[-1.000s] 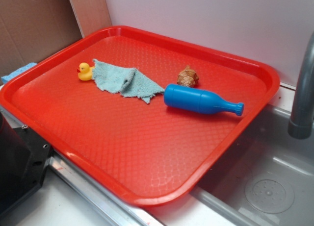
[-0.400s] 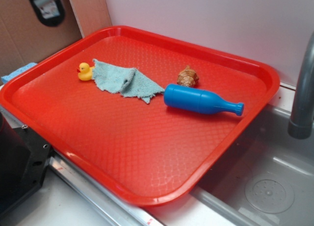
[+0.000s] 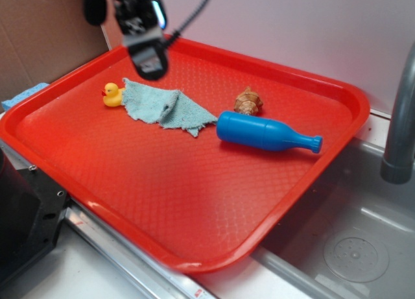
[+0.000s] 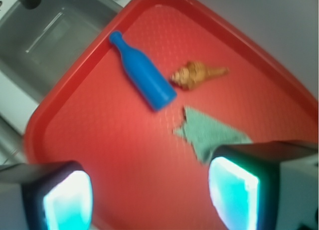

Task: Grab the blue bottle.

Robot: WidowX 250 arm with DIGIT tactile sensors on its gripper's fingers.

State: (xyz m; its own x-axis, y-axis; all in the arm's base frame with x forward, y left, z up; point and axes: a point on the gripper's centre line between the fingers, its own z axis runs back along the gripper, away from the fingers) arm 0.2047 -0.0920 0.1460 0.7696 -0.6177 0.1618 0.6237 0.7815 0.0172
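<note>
One blue bottle [image 3: 262,132] lies on its side on the red tray [image 3: 194,215], a brown shell [image 3: 248,102] just behind it, a green cloth [image 3: 165,107] beside. End effector [image 4: 149,195] hovers over the cloth, fingers [image 4: 67,197] wide, empty.

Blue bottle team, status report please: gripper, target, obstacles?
Gripper open, empty, above the tray's far side. Blue bottle lying flat, untouched. Shell close beside it.
</note>
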